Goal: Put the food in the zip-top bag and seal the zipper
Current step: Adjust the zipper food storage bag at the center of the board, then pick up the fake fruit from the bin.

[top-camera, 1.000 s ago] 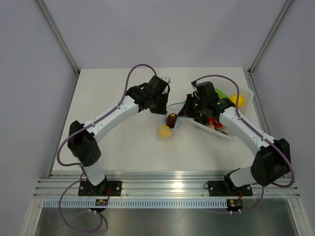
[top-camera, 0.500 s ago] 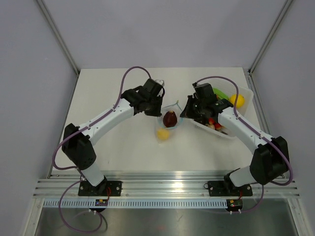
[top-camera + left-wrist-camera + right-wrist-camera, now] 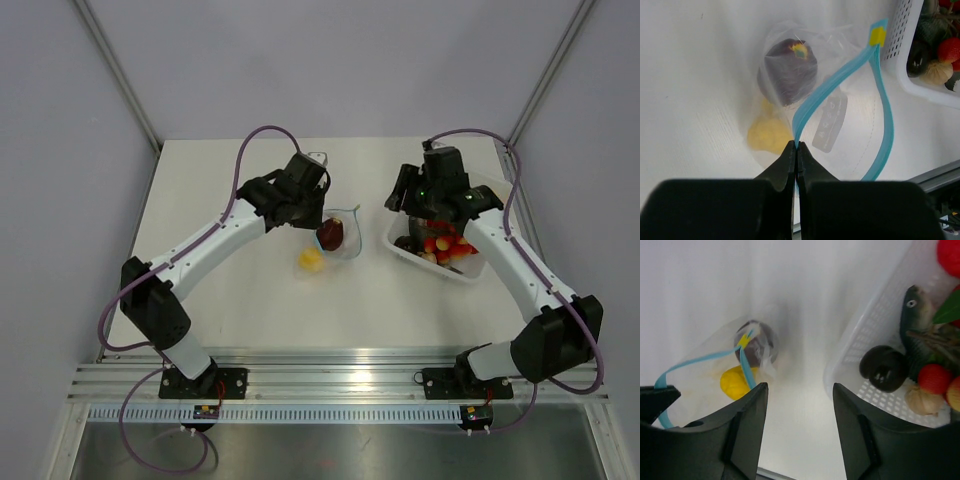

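Teal on clear plastic: zipper (image 3: 840, 82) nipped in the pressed-together left gripper (image 3: 796, 150), plain only from the left wrist (hidden from above). From the right wrist alone: right gripper (image 3: 799, 390) spread, empty, above the pale basket (image 3: 880, 305) edge. Zip-top bag (image 3: 338, 235) held up off the table (image 3: 220, 190) between the arms, maroon piece (image 3: 788, 70) and yellow piece (image 3: 768, 136) inside, long axis slanting near-left to far-right, mouth gaping toward the basket.
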`<state>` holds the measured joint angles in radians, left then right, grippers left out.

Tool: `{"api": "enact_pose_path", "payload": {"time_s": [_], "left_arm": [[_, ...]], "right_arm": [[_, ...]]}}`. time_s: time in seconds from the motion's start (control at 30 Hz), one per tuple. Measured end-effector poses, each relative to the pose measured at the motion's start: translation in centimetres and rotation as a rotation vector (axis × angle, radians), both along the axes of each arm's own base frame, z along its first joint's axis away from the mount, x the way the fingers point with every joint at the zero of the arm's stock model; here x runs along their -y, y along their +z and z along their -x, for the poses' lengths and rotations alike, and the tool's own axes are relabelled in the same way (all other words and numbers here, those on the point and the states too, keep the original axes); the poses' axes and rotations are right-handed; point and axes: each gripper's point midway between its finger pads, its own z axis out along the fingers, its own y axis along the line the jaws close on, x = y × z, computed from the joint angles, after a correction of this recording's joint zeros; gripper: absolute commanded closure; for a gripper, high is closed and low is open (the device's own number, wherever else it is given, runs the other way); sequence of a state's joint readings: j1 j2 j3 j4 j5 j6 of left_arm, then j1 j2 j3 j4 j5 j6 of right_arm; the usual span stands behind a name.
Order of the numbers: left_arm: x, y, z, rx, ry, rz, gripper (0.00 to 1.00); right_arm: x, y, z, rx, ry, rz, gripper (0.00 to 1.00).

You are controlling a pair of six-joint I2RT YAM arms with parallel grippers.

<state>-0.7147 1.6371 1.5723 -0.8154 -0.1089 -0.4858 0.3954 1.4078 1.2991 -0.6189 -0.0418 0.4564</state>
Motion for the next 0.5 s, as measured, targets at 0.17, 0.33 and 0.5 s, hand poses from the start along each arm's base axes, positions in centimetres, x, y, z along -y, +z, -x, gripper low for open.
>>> {"api": "enact_pose_path", "payload": {"time_s": [0.17,0.33,0.5], "left_arm": [[0.0,0.8,-0.3,0.02,0.006,0.002,1.0],[0.0,1.2,-0.5,0.031,0.008,0.005,1.0],[0.0,1.1,-0.5,0.032,0.007,0.001,1.0]], "right_arm": [[5.8,1.8,-2.7,0.055,-0.159,0.012,0.36],[10.4,2.3,-6.5,0.055,-0.269,0.04,0.35],[12.4,-0.2,-11.0,-0.006,-0.302,0.113,0.33]]}}
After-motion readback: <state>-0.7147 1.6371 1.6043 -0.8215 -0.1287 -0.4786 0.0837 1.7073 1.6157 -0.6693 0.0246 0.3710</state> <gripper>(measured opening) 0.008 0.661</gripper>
